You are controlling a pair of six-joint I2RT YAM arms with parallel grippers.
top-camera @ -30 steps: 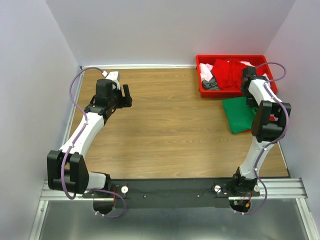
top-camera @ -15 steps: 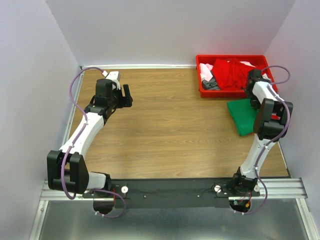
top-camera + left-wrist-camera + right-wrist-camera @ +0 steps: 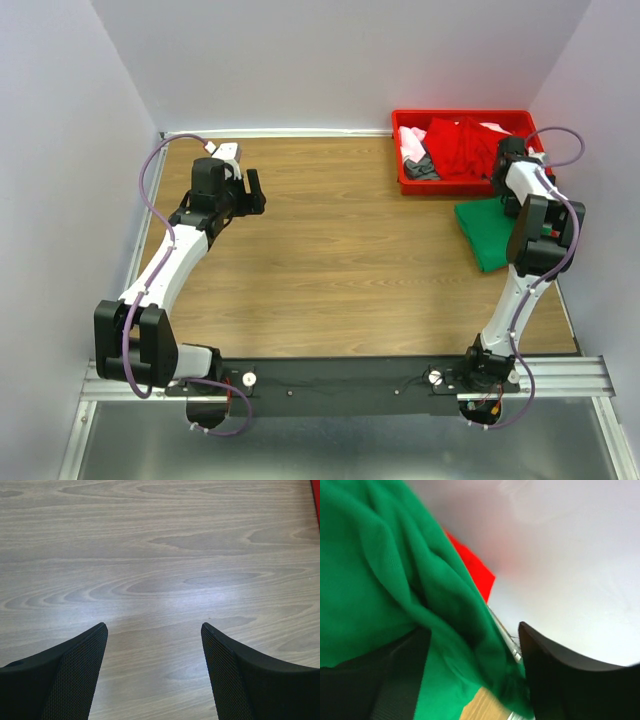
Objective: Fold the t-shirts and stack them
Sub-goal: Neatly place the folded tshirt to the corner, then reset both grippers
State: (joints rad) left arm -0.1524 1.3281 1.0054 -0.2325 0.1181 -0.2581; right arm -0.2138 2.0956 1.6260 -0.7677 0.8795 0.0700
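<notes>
A wooden table (image 3: 340,260) is seen from above, walled in by pale panels. A red bin (image 3: 450,114) is set at the far right corner. In the bin, a red t-shirt (image 3: 462,148) is heaped in the middle, with a pink and white garment (image 3: 408,138) and a grey garment (image 3: 422,170) bunched at its left end.

A green t-shirt (image 3: 482,232) is laid on the table just in front of the bin's right end, close to the right edge. It is gathered into a rough block, and the right arm partly covers it.

The right gripper (image 3: 470,630) is shown in its wrist view with the fingers (image 3: 560,680) set well apart. Rumpled green cloth is spread across the space between them and over the left finger, and no pinch on the fabric is seen. A corner of red fabric and a pale wall (image 3: 570,555) are visible beyond the cloth.

The left gripper (image 3: 254,190) is held over the far left part of the table, well apart from all the clothing. In its wrist view, both of its fingers (image 3: 75,675) are spread wide, and bare wood grain is seen between and beyond them, with a bit of the red bin at the top right corner. Nothing is held in it.
</notes>
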